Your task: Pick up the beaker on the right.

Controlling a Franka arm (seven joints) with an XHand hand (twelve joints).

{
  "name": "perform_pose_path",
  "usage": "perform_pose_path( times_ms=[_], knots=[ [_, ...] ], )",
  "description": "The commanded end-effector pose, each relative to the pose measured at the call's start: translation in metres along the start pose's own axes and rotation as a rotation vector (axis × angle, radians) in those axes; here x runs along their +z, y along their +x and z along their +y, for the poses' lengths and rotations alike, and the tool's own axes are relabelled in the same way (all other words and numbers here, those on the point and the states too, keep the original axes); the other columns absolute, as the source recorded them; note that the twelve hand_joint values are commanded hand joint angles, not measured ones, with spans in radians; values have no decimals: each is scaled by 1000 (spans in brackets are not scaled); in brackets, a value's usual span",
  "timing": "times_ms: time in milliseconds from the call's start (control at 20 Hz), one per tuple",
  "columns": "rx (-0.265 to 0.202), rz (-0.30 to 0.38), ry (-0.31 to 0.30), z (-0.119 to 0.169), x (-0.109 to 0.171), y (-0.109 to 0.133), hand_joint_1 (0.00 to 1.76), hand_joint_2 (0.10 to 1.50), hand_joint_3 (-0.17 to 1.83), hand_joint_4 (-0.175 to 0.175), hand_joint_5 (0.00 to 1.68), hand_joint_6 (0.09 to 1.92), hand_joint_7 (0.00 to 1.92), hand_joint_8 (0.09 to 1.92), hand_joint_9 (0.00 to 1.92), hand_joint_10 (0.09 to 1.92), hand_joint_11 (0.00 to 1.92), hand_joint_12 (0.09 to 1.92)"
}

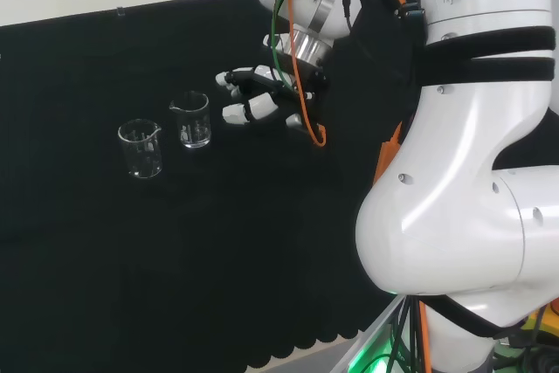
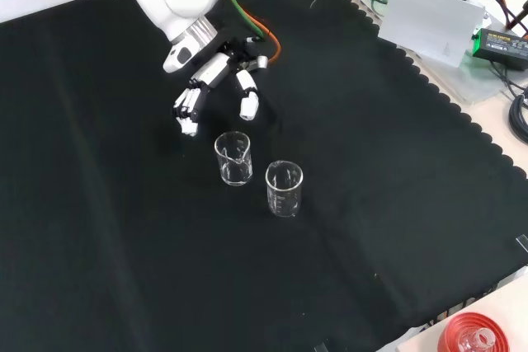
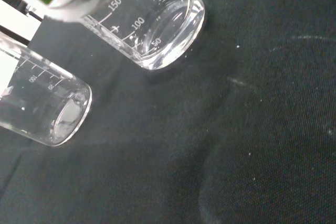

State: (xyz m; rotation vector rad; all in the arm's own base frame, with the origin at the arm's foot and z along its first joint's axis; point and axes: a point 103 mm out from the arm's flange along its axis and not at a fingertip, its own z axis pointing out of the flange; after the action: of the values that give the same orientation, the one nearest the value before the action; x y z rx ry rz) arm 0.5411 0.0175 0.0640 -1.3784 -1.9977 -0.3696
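Note:
Two clear, empty glass beakers stand upright side by side on the black cloth. In the head view the right beaker (image 1: 194, 120) is the one closer to the hand (image 1: 255, 93), and the left beaker (image 1: 141, 148) stands beyond it. The hand hovers just to the right of the right beaker, apart from it, with its fingers spread and relaxed and nothing in them. In the front view the hand (image 2: 216, 72) reaches down from the top toward the nearer beaker (image 2: 233, 158), with the other beaker (image 2: 284, 189) lower right. The wrist view shows both beakers (image 3: 152, 30) (image 3: 44, 108) close up.
The cloth's scalloped edge (image 2: 429, 80) runs along the right of the front view, with a white box (image 2: 429, 22) and cables beyond it. A red ribbed stand (image 2: 472, 337) with a flask sits at the bottom right corner. The arm's white links (image 1: 463, 155) take up the right of the head view.

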Motion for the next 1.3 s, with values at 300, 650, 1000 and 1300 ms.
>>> perform_pose_path(
  times_ms=[300, 650, 1000, 1300],
  knots=[
    [9, 31, 2, 9, 18, 3, 784, 487, 636, -63, 334, 87, 212, 628, 373, 676, 0, 1281],
    [-2, 64, 1, 12, 25, 2, 786, 485, 637, -63, 335, 87, 217, 629, 373, 674, 0, 1280],
    [-18, 103, -25, 16, 26, 4, 791, 480, 636, -63, 338, 87, 222, 630, 375, 673, 0, 1277],
    [-43, 105, -42, 19, 27, 11, 801, 474, 636, -63, 339, 87, 225, 629, 374, 670, 0, 1274]
  ],
)
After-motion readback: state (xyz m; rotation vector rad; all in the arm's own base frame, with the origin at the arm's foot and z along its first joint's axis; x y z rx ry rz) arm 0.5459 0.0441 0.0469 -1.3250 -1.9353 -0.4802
